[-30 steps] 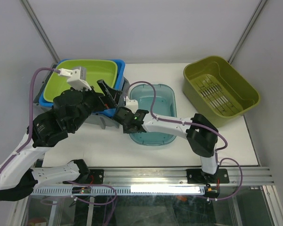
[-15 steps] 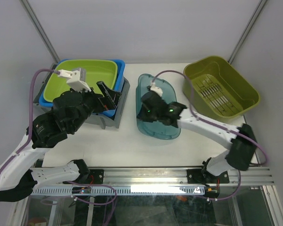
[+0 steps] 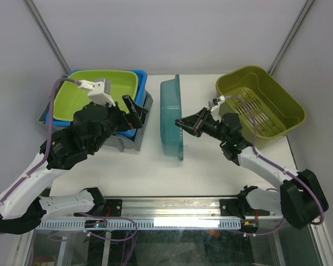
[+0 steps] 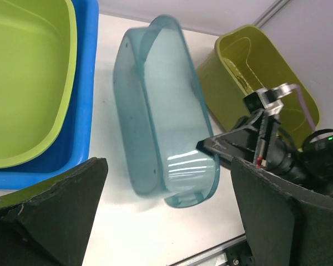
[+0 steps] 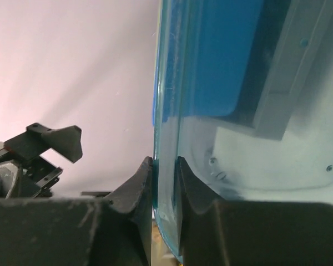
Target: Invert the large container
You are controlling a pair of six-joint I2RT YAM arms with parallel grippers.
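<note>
Top external view: The large teal container (image 3: 171,119) stands tipped up on one long side in the middle of the bench (image 3: 127,166). It sits between a stack of tubs on the left and an olive-green basket (image 3: 261,105) on the right, apart from both. The right gripper (image 3: 181,123) reaches in from the basket side and meets the container's edge about halfway along. The left gripper (image 3: 132,108) hangs over the near right corner of the stack, where a lime-green tub (image 3: 94,94) is nested in a blue tub (image 3: 140,83) atop a grey crate (image 3: 130,143). It touches nothing.

Left wrist view: The left arm's jaws are spread wide, with its two dark fingers (image 4: 50,205) at opposite sides of the picture and nothing between them. Beyond them the translucent container stands on edge on the white bench, just right of the blue tub. The right arm's fingertips are at its near right rim, and the olive-green basket lies behind that arm.

Right wrist view: The right arm's jaws pinch the container's thin rim, one fingertip (image 5: 139,185) on each face of the wall. The wall runs straight up the picture. The blue tub and grey crate show through the plastic, and the left gripper is visible low on the left.
</note>
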